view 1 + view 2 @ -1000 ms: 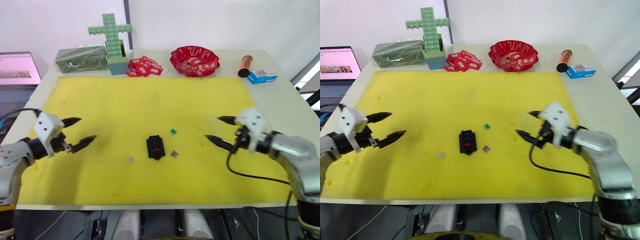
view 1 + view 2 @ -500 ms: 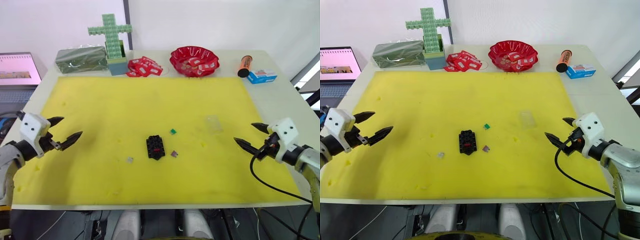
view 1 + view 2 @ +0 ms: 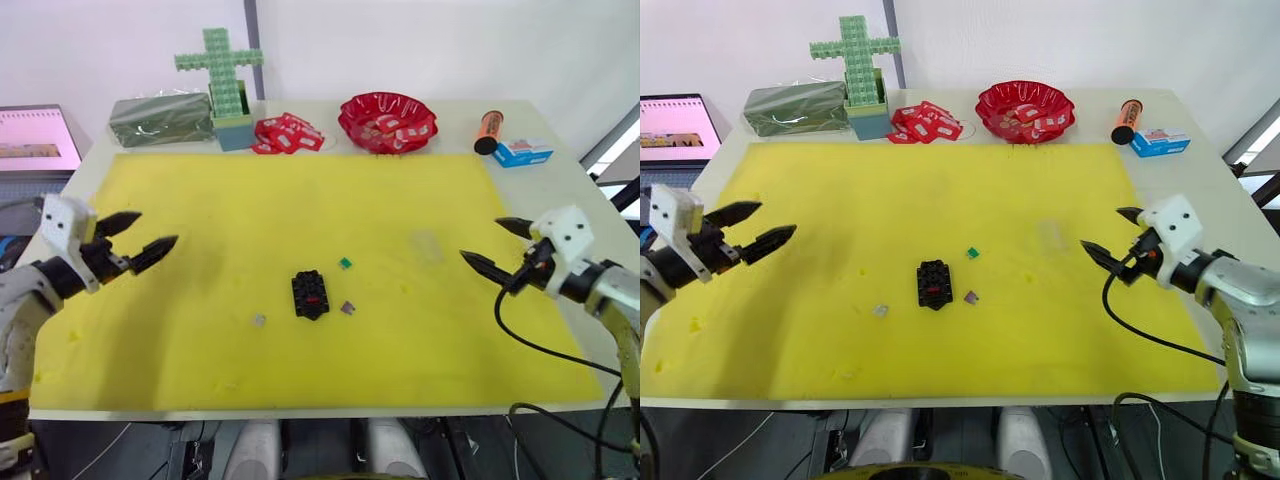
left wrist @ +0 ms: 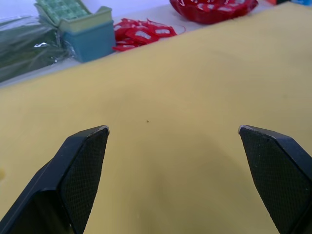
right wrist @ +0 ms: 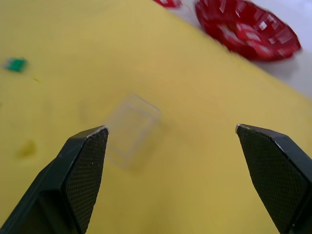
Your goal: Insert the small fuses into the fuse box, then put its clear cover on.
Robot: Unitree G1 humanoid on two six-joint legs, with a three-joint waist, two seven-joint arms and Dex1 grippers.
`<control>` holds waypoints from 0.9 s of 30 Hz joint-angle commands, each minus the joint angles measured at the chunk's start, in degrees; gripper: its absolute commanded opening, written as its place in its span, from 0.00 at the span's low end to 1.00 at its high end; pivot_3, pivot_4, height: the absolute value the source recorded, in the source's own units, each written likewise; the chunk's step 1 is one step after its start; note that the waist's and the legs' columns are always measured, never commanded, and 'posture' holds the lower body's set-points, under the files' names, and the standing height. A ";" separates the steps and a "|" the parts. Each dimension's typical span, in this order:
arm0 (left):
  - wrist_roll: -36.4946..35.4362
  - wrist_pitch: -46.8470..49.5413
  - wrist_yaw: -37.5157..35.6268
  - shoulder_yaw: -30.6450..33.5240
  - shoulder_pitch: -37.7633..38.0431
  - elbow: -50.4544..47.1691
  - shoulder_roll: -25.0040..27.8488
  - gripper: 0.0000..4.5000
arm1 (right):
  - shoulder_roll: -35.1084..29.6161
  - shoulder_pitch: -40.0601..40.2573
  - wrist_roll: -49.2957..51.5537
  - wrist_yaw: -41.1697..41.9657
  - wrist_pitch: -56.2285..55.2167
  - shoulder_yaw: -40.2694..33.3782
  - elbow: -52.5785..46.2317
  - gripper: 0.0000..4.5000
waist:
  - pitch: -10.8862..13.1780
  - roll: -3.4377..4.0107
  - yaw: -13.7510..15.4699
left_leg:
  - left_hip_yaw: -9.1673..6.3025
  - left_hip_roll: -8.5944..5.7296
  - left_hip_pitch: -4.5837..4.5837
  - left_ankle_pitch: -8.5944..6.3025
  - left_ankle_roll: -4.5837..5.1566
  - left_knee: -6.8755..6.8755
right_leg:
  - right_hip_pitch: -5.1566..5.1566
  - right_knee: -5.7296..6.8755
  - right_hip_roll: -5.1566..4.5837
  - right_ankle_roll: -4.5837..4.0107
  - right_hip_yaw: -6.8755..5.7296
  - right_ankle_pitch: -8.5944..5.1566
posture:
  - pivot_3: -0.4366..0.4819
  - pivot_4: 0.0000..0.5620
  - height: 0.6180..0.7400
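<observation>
We found the white surface (image 3: 560,190) covered almost wholly by a yellow mat (image 3: 300,210), which we judged was there to keep the tiny parts from skidding and to make them stand out. Clutter not needed for the job sat along the far edge, well away from the work: a green brick cross (image 3: 221,62), a red bowl (image 3: 388,120) and loose red packets (image 3: 287,134). The fuse box (image 3: 311,295) lay near the middle of the mat, slots up, with something red showing in it that we took to be the red fuse. Around it, close but apart, lay the green fuse (image 3: 345,263), the purple fuse (image 3: 347,308) and the pale grey fuse (image 3: 259,320), all on the mat. The clear cover (image 5: 130,127) rested flat on the mat between the fuse box and our right gripper (image 3: 495,248), its placement to that side suiting it as the last piece. Both the right gripper and the left gripper (image 3: 136,238) hovered over the mat's edges with jaws spread wide, holding and touching nothing.
</observation>
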 commanded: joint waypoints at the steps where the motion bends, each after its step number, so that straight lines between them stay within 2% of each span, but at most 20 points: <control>1: -10.90 16.84 1.31 2.90 -1.83 -2.83 2.42 1.00 | -1.13 -4.22 4.99 3.86 3.36 4.19 -6.43 0.99 | 0.01 -0.02 -0.16 | 0.00 0.00 0.01 0.00 0.00 0.00 | 0.01 0.00 0.03 0.02 0.00 0.01 | 0.48 0.27 1.00; 3: -17.77 27.11 0.60 3.92 -1.65 -4.50 4.34 1.00 | -1.24 -7.03 8.42 6.29 6.57 7.52 -10.17 0.99 | 0.03 -0.05 -0.51 | -0.02 0.06 0.00 0.00 0.00 0.00 | -0.01 0.02 0.09 0.15 0.00 0.08 | 0.48 0.27 1.00; 5: -22.00 33.10 0.23 4.78 -0.65 -6.16 5.67 1.00 | -1.23 -9.06 10.49 7.84 8.61 10.12 -12.96 0.99 | 0.05 -0.08 -1.09 | -0.07 0.15 0.00 0.00 0.00 0.00 | -0.04 0.05 0.15 0.16 0.00 0.07 | 0.48 0.27 1.00; 7: -30.79 41.60 4.58 8.27 -1.82 -3.90 3.34 1.00 | -0.85 -11.08 11.33 10.17 9.19 14.34 -14.94 0.99 | 0.04 -0.07 -1.20 | -0.14 0.20 0.01 0.00 0.00 -0.02 | -0.03 0.10 0.16 0.17 -0.03 0.07 | 0.48 0.27 1.00; 9: -43.85 50.25 10.99 10.89 -2.42 0.88 1.20 1.00 | -0.02 -14.01 9.46 12.01 7.78 19.62 -15.71 0.99 | 0.04 -0.07 -1.27 | -0.32 0.21 0.04 0.00 0.00 -0.02 | -0.02 0.14 0.16 0.17 -0.03 0.07 | 0.48 0.27 1.00; 11: -58.36 53.77 17.31 8.64 0.31 4.32 2.69 1.00 | 2.29 -18.32 9.55 11.47 8.93 23.15 -15.67 0.99 | 0.04 -0.10 -1.39 | -0.43 0.20 0.05 0.00 0.00 -0.01 | -0.01 0.19 0.16 0.18 -0.04 0.07 | 0.48 0.27 1.00; 12: -66.27 53.19 20.68 5.19 3.34 4.58 4.85 1.00 | 3.17 -20.22 10.38 11.71 10.05 24.67 -15.89 0.99 | 0.04 -0.13 -1.71 | -0.49 0.20 0.04 0.00 0.00 0.01 | -0.02 0.23 0.16 0.20 -0.05 0.07 | 0.48 0.27 1.00; 14: -76.75 50.64 26.12 0.12 7.37 4.27 8.09 1.00 | 4.21 -22.42 10.94 11.74 11.36 26.36 -15.98 0.99 | 0.04 -0.16 -1.65 | -0.52 0.23 0.04 0.00 0.00 0.00 | -0.09 0.30 0.12 0.21 -0.03 0.08 | 0.48 0.27 1.00; 18: -79.35 45.98 31.76 -4.37 9.70 1.49 5.23 1.00 | 7.14 -23.13 8.87 9.50 10.49 28.72 -15.34 0.99 | 0.02 -0.11 -0.54 | -0.78 0.16 0.04 0.07 -0.17 -0.09 | -0.14 0.32 -0.24 -0.12 -0.13 -0.06 | 0.48 0.27 1.00; 22: -79.35 45.87 31.57 -6.27 11.58 1.29 3.20 1.00 | 8.66 -24.11 9.01 8.14 11.57 29.51 -15.85 0.99 | 0.00 -0.12 -0.36 | -0.78 -0.03 0.01 0.23 -0.48 -0.23 | -0.12 0.21 -0.45 -0.27 -0.13 -0.01 | 0.48 0.27 1.00; 27: -79.35 45.13 34.76 -8.09 12.12 2.81 1.70 1.00 | 8.21 -23.79 9.49 8.81 12.40 30.23 -16.98 0.99 | -0.01 -0.11 -0.31 | -0.74 -0.11 0.00 0.24 -0.49 -0.35 | -0.13 0.06 -0.53 -0.29 -0.13 0.00 | 0.48 0.27 1.00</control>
